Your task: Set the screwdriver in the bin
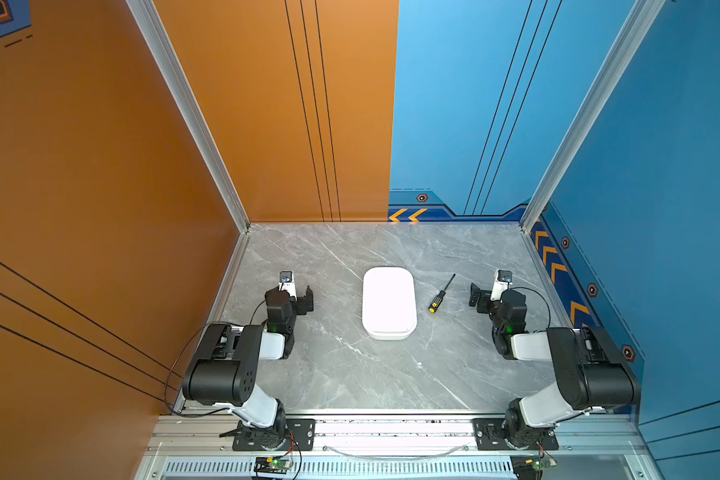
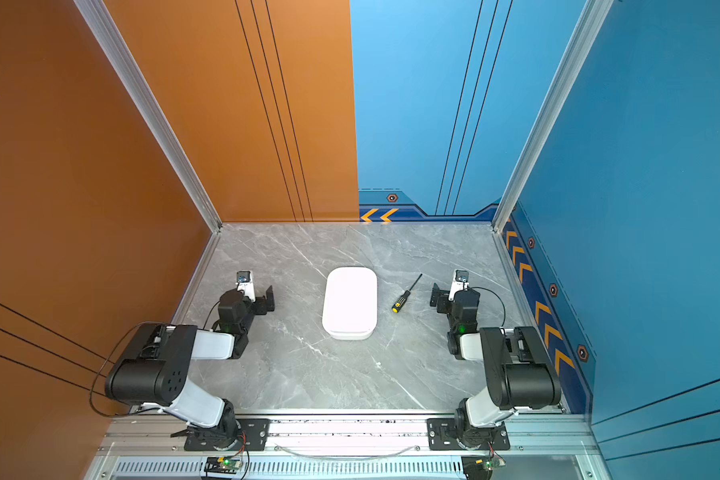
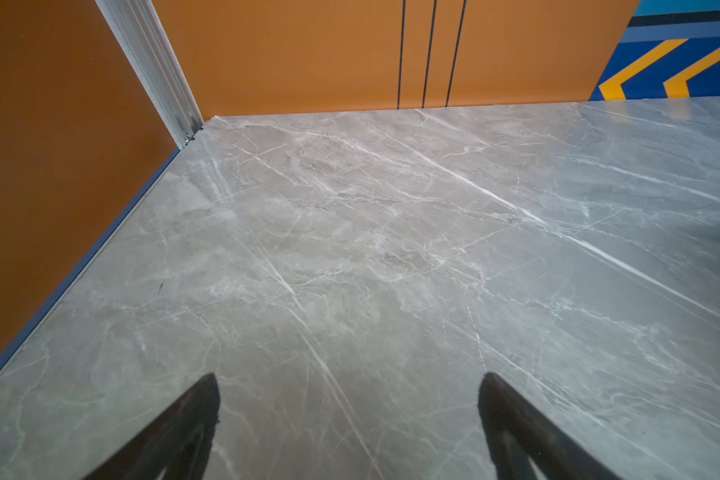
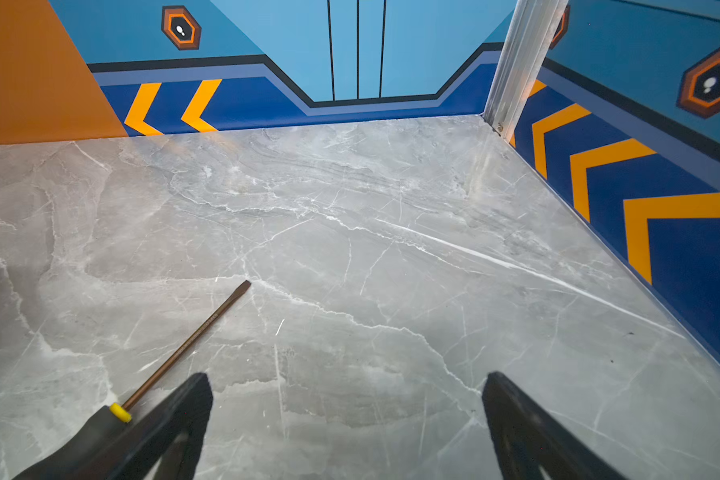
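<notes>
Screwdriver (image 1: 440, 296) lies on the table (image 1: 350, 374) beside the bin (image 1: 389, 333).

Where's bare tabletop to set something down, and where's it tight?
Widest bare patch: front of the table, between the bin and the front rail. Also bare: the back strip from bin to back wall, and the gap between bin and left gripper. Tight: the screwdriver lies between the bin and the open right gripper.

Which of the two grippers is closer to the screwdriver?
The right gripper: the screwdriver lies close beside it, while the bin stands between the screwdriver and the left gripper.
</notes>
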`<state>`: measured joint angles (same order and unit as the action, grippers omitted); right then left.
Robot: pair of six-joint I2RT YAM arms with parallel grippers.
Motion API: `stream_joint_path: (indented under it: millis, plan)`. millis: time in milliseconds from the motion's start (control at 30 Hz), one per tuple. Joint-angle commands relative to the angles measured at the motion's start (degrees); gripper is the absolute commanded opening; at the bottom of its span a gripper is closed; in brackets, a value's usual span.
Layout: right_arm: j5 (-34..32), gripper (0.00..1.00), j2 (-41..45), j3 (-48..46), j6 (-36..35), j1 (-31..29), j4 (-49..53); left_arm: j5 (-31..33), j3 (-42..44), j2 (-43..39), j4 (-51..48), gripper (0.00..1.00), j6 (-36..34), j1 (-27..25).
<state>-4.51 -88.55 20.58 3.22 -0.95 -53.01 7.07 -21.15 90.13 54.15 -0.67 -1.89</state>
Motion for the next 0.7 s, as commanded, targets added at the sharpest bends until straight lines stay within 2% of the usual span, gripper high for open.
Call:
stream_joint_path:
  millis: [0,667]
  plan:
    - [0.66,1.0,-0.13,0.86,0.46,0.4,0.98,-0.4,-0.48,-0.41,-0.89,0.98,-0.73,0.14]
    - [-0.09,1.0,-0.08,0.78,0.5,0.18,0.89,-1.01,-0.56,-0.41,-1.02,0.98,-0.52,0.4]
